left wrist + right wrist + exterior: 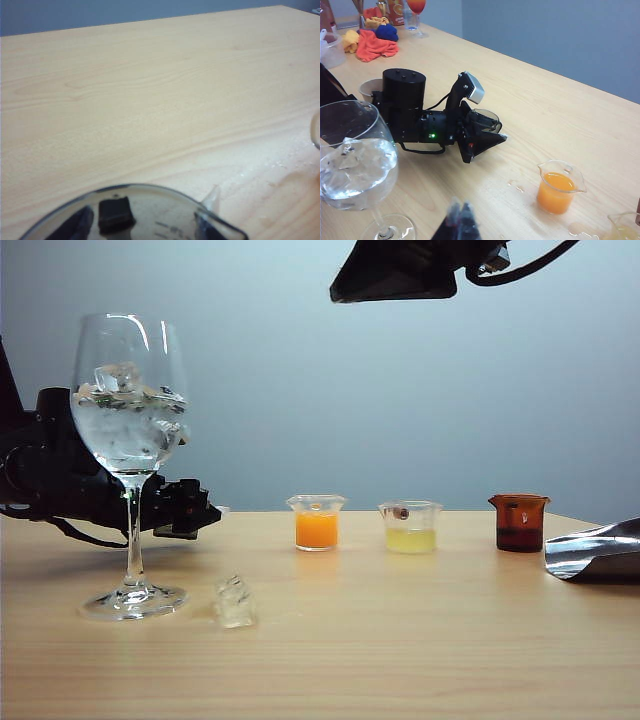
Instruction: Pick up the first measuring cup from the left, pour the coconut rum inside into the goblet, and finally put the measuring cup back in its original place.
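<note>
Returning: left gripper (487,137) grasps measuring cup (482,119) near table (400,640); goblet (128,400) filled.
Next: set down, release.
Right gripper (460,220): finger state untellable.

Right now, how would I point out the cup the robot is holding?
Find the goblet, far left in the exterior view, with the right gripper hanging well away from it; behind its stem the left gripper sits low, clamped on the measuring cup. Unlike the orange cup, yellow cup and brown cup standing in a row, it is smoky grey.
</note>
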`<state>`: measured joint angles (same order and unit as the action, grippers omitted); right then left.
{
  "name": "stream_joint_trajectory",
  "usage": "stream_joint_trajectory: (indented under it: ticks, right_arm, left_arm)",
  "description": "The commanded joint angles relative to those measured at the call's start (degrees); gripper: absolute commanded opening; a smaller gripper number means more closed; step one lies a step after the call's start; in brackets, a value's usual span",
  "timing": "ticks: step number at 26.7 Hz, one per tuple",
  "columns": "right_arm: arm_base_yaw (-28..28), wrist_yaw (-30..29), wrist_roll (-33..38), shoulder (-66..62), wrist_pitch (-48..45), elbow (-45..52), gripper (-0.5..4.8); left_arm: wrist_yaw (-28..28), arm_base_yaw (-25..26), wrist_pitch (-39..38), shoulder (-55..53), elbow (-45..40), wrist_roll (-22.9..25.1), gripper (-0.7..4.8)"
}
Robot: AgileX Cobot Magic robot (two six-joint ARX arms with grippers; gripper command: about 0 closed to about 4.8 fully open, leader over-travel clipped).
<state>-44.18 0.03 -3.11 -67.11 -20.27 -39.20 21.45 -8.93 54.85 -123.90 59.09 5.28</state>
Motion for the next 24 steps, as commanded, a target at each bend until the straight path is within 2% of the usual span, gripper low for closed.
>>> stream_joint_trajectory:
  ticks: [1, 3, 5, 6, 10, 11, 12, 15, 24]
  right_arm:
    - [-0.04, 0.04, -0.15, 0.15, -0.96, -0.28, -0.09]
    - [-0.04, 0.04, -0.13, 0.17, -0.96, -0.28, -0.09]
    - [-0.07, 0.04, -0.13, 0.17, -0.96, -0.28, -0.09]
    - [-0.07, 0.04, -0.13, 0.17, -0.96, -0.28, -0.09]
    - [-0.07, 0.04, -0.13, 0.17, -0.96, -0.28, -0.09]
    - [-0.07, 0.04, -0.13, 0.17, -0.98, -0.28, -0.09]
    - [-0.07, 0.04, -0.11, 0.17, -0.96, -0.28, -0.09]
    - [-0.07, 0.04, -0.11, 0.2, -0.96, -0.28, -0.09]
    - [-0.09, 0.0, 0.11, 0.28, -0.94, -0.28, -0.09]
  left_arm:
    - [0.26, -0.57, -0.42, 0.17, 0.17, -0.13, 1.8]
    - [0.24, -0.57, -1.05, 0.17, 0.17, -0.15, 1.98]
    - [0.24, -0.57, -1.9, 0.17, 0.17, -0.15, 3.65]
    - [0.26, -0.57, -1.95, 0.2, 0.17, -0.17, 3.96]
    - [0.44, -0.57, -2.03, 0.2, 0.17, -0.2, 4.13]
    - [0.44, -0.57, -2.03, 0.2, 0.17, -0.22, 4.33]
    - [0.5, -0.57, -2.03, 0.24, 0.17, -0.52, 4.79]
    - [0.42, -0.57, -2.03, 0.31, 0.17, -2.84, 4.79]
    - [0.02, -0.57, -3.43, 1.18, 0.13, -4.28, 4.79]
